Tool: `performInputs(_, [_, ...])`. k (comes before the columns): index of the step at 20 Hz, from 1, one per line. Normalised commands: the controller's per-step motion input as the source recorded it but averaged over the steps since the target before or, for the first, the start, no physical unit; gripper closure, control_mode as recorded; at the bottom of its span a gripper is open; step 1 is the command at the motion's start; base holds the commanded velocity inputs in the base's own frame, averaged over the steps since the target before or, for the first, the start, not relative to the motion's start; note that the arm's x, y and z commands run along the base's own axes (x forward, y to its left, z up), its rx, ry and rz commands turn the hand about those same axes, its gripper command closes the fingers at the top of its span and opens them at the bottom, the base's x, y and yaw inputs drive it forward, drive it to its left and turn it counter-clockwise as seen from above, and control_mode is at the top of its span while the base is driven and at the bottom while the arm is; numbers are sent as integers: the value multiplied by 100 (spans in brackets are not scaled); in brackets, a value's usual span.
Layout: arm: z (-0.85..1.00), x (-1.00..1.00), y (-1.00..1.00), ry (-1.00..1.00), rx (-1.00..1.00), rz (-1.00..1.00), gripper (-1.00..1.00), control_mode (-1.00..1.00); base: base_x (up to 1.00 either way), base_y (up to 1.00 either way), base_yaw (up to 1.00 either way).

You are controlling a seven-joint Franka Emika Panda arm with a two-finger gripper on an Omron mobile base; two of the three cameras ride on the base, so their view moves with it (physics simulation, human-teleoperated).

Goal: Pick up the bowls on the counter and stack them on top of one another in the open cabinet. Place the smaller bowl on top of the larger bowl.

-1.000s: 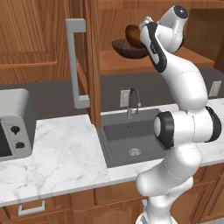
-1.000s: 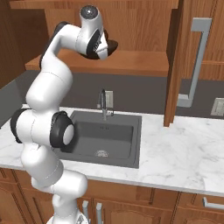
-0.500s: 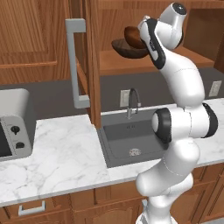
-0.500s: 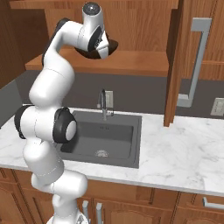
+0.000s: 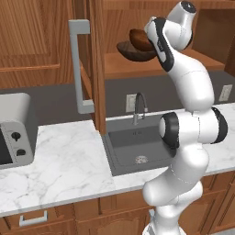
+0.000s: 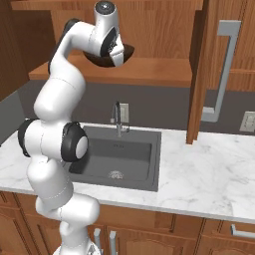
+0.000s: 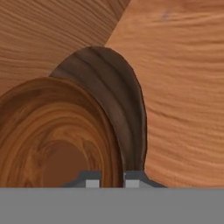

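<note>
Nearest: white marble counter (image 5: pixel 69 160) with the dark sink (image 5: pixel 137 149) set in it, faucet (image 5: pixel 139 105) at its back edge, a grey appliance (image 5: pixel 13 131) far left. No bowls on the marble.

Higher, behind: cabinet door (image 5: pixel 94 59) swung open edge-on, grey bar handle (image 5: pixel 79 69) facing out. Arm reaching up into the open cabinet (image 6: pixel 149 67).

On the shelf: gripper (image 7: pixel 112 180) narrowed onto the rim of the small bowl (image 7: pixel 52 135), one fingertip inside the rim, the other outside, rim pinched between. Small bowl (image 5: pixel 140 40) reddish-brown, tilted, held over the large bowl (image 5: pixel 133 51). Large bowl (image 7: pixel 118 109) dark and streaky, showing past the small one's edge, resting on the plain wood shelf. From the right, large bowl (image 6: pixel 99 59) partly hidden behind the hand.

Farthest: cabinet's back wall, wood grain.
</note>
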Motion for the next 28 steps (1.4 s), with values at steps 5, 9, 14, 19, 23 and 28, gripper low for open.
performInputs(5, [-22, 0, 5, 3, -4, 4, 100, -100, 0, 0, 0])
performInputs(9, [-26, 0, 1, 4, -5, 4, 100, -100, 0, 0, 0])
performInputs(14, [-22, 0, 1, 2, -4, 4, 100, -100, 0, 0, 0])
performInputs(19, [-16, 3, 7, 1, -4, 3, -100, -100, 0, 0, 0])
performInputs(23, [-1, 8, 3, 0, 0, 1, -100, -100, 0, 0, 0])
performInputs(28, [12, 10, 0, 0, 1, 0, -100, -100, 0, 0, 0])
